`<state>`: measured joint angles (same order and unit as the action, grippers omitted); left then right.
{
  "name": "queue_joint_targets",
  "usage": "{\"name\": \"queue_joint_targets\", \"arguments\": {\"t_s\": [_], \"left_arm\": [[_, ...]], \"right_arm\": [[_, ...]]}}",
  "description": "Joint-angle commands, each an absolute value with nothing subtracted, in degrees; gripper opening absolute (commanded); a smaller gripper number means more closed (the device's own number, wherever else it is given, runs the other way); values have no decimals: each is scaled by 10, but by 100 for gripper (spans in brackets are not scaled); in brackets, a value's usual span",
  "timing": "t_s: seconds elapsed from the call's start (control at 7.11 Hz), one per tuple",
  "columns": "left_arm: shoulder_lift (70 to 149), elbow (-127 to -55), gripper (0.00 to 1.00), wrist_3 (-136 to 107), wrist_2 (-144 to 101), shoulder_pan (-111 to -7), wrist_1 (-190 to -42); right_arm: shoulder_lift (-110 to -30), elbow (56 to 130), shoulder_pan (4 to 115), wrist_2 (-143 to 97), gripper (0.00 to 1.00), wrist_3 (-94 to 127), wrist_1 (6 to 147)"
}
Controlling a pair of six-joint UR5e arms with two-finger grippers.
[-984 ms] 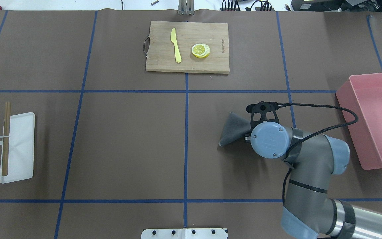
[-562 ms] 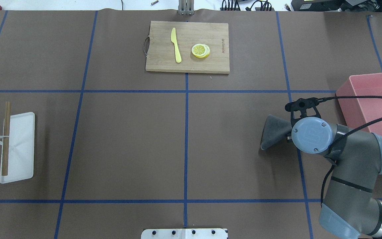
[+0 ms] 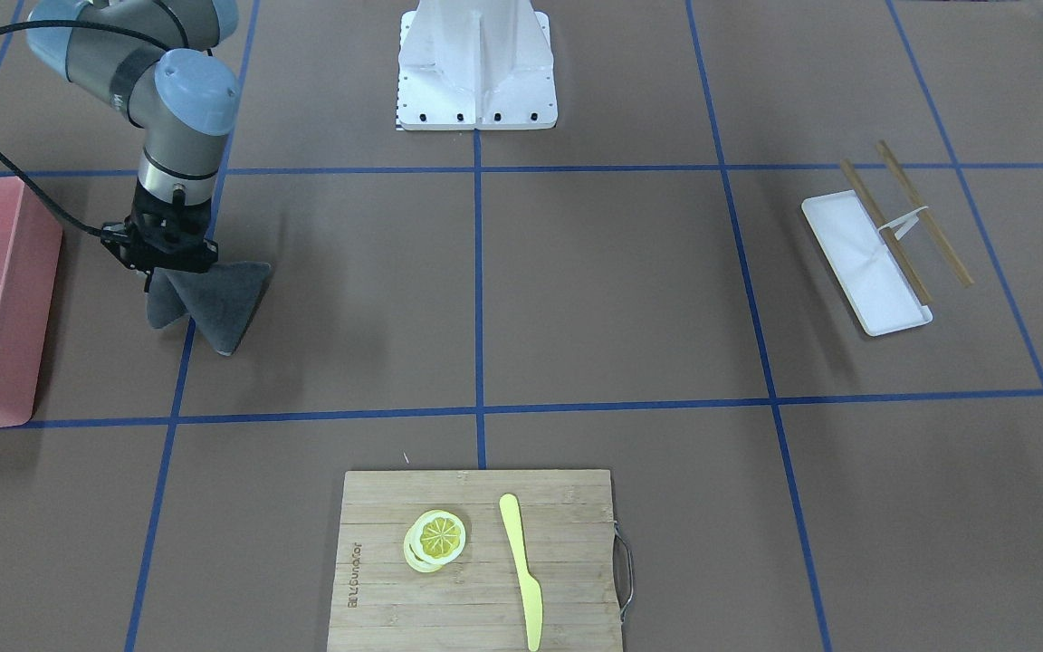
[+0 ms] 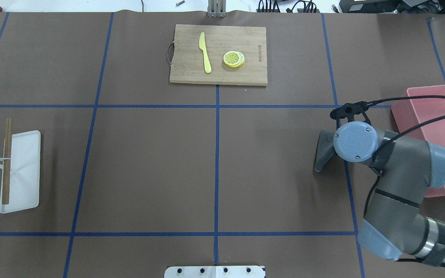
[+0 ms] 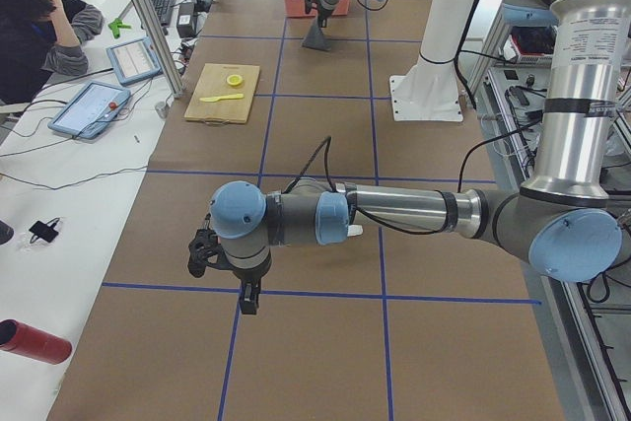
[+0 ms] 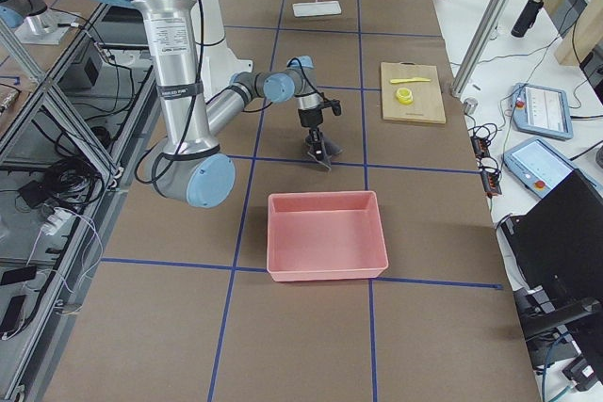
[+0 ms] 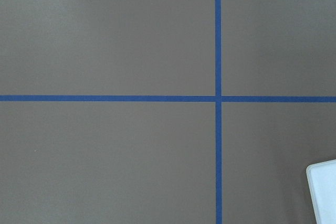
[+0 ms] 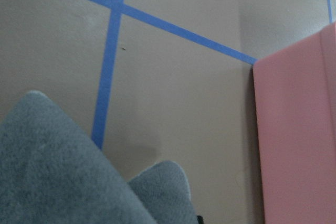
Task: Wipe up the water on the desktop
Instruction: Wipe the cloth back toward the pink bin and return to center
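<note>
The brown desktop (image 4: pixel 149 162) has a blue tape grid; I see no water on it. My right gripper (image 3: pixel 164 263) points down and is shut on a dark grey cloth (image 3: pixel 214 303). The cloth hangs in a triangle with its lower edge on the desktop, just left of the pink bin in the overhead view (image 4: pixel 324 148). It fills the lower left of the right wrist view (image 8: pixel 63 171). My left gripper (image 5: pixel 243 299) hovers over a tape crossing far from the cloth. It shows only in the exterior left view, so I cannot tell if it is open or shut.
A pink bin (image 4: pixel 400 121) stands close to the right of the cloth. A bamboo cutting board (image 4: pixel 218 75) at the far middle bears a yellow knife (image 4: pixel 205 52) and lemon slices (image 4: pixel 233 59). A white tray (image 4: pixel 25 170) with chopsticks (image 4: pixel 7 160) lies at the left.
My right arm has swept the cloth to the right across the desktop, from the middle of the right-hand square to beside the pink bin. The cloth stays gripped.
</note>
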<state>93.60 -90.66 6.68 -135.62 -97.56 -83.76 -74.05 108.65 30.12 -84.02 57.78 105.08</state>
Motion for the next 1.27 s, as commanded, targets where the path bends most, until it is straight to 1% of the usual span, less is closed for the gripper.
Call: {"name": "queue_joint_targets", "arguments": {"t_s": [0.0,0.28,0.42,0.56,0.7,0.98,1.12], "left_arm": [[936,-907,98,67,-1356,-976,-838],[936,-907,98,67,-1356,-976,-838],[936,-907,98,67,-1356,-976,-838],[936,-907,98,67,-1356,-976,-838],[937,-907,98,67,-1356,-976,-838],[936,-907,98,66,-1356,-974,-840],[936,-906,98,67,-1356,-974,-840]], "right_arm": [[-602,978,287,-842,0,650,1045],[-522,960,241,-842,0,743,1028],[-485,935,216,-840,0,799,995],[-463,924,206,-840,0,809,980],[-483,941,206,-842,0,797,981],[-578,1028,204,-849,0,725,986],[-610,1036,207,-854,0,695,991]]}}
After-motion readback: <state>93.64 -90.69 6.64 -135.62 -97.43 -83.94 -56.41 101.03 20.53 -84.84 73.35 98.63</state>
